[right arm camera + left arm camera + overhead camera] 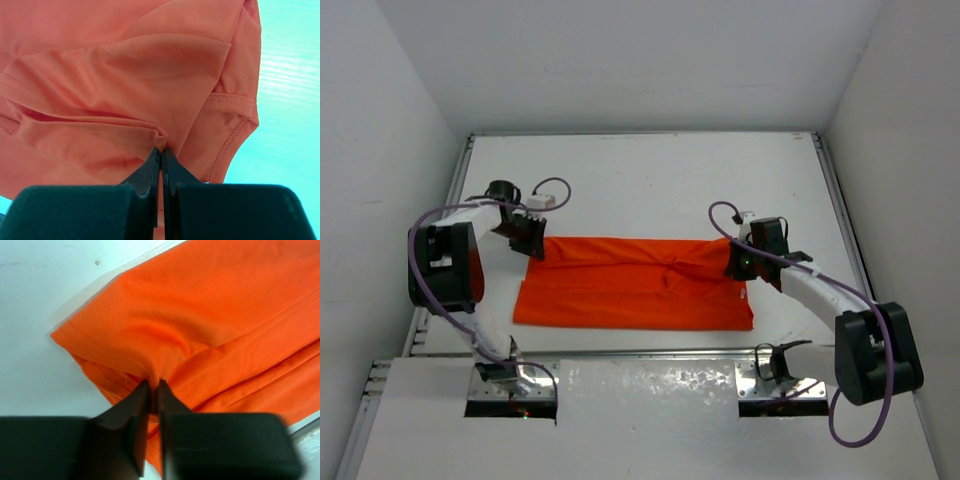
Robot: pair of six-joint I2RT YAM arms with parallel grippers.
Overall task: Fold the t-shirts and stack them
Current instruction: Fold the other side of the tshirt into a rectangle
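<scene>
The orange-red t-shirt [630,285] lies across the middle of the table as a wide folded band. My left gripper [532,243] is at its far left corner, shut on a pinch of the cloth; in the left wrist view the t-shirt [200,315] bunches up between the gripper [153,385] tips. My right gripper [737,262] is at the far right corner. In the right wrist view the gripper [161,150] is shut on a fold of the t-shirt [125,75] near a hemmed sleeve edge.
White walls [400,120] close in the table on the left, right and back. A metal rail [650,352] runs along the near edge, by the arm bases. A white cable connector [548,200] sits behind the left wrist.
</scene>
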